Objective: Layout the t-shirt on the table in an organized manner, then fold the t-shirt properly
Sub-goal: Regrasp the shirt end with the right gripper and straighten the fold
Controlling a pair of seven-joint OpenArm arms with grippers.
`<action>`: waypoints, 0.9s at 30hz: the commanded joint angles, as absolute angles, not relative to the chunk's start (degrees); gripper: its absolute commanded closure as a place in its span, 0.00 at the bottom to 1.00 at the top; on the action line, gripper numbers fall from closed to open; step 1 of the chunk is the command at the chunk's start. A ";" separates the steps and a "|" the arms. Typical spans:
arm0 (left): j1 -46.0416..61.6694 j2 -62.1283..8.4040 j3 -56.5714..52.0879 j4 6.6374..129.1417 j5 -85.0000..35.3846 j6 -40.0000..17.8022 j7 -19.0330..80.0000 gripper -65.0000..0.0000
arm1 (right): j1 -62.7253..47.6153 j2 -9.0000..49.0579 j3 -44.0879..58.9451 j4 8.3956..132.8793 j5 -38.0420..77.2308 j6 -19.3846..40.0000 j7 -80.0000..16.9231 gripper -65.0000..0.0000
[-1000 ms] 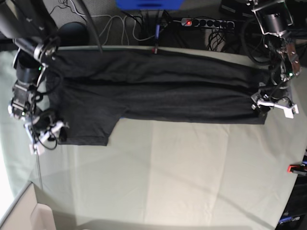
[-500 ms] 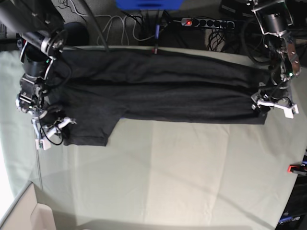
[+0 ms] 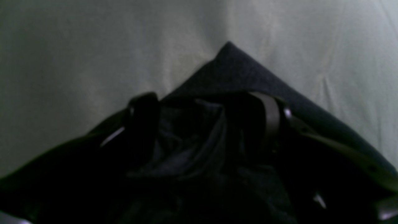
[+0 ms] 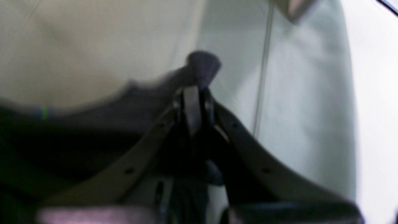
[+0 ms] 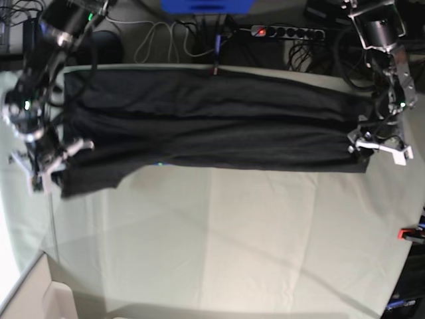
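**Cloth-covered counter with a dark t-shirt spread across its far half**

A wide counter (image 5: 252, 246) fills most of the base view, covered in pale greenish-grey cloth with soft creases running across it. A black t-shirt (image 5: 219, 126) lies directly on it, stretched lengthwise along the far side, reaching nearly from one end of the counter to the other. The shirt is folded into long horizontal bands, with one sleeve jutting toward the near side at the view's left end. The near half of the cloth carries nothing else. A small red-orange clamp (image 5: 406, 233) sits at the counter's right edge.
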State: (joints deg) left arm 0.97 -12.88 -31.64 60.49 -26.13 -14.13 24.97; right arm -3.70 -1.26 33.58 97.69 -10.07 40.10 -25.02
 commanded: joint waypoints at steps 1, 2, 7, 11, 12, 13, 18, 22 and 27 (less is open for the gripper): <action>0.84 -13.49 -31.69 60.79 -25.71 -13.41 26.42 0.35 | -4.88 -1.63 33.45 100.44 -8.66 40.00 -24.04 1.00; 0.84 -13.49 -31.69 60.79 -25.71 -13.41 26.42 0.35 | -6.55 -2.68 33.45 101.93 -8.48 40.00 -23.87 1.00; 0.84 -13.49 -31.78 60.97 -25.80 -13.41 26.42 0.35 | -12.26 -6.20 33.45 104.57 -8.48 40.00 -23.60 1.00; 0.75 -13.49 -31.87 60.97 -25.80 -13.41 26.42 0.35 | -15.52 -7.25 33.71 104.13 -8.48 40.00 -23.60 1.00; 0.75 -13.49 -31.78 60.97 -25.80 -13.41 26.42 0.35 | -15.87 -7.34 33.80 103.69 -8.48 40.00 -23.60 1.00; 0.66 -13.49 -31.78 60.97 -25.80 -13.41 26.42 0.35 | -16.22 -7.34 33.80 103.16 -8.48 40.00 -23.60 1.00; -0.13 -13.76 -31.69 60.79 -25.80 -13.41 26.51 0.35 | -16.13 -6.90 35.74 100.35 -8.48 40.00 -23.60 1.00; -0.22 -13.85 -31.69 60.79 -25.80 -13.41 26.51 0.35 | -15.78 -6.81 37.58 97.36 -8.48 40.00 -23.60 1.00; -0.22 -13.93 -31.87 60.79 -25.80 -13.41 26.51 0.35 | -15.78 -6.81 37.67 94.99 -8.48 40.00 -23.60 1.00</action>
State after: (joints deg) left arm 0.23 -13.19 -31.68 60.40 -26.04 -13.91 25.71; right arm -16.03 -7.07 37.45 94.11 -9.23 40.05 -24.82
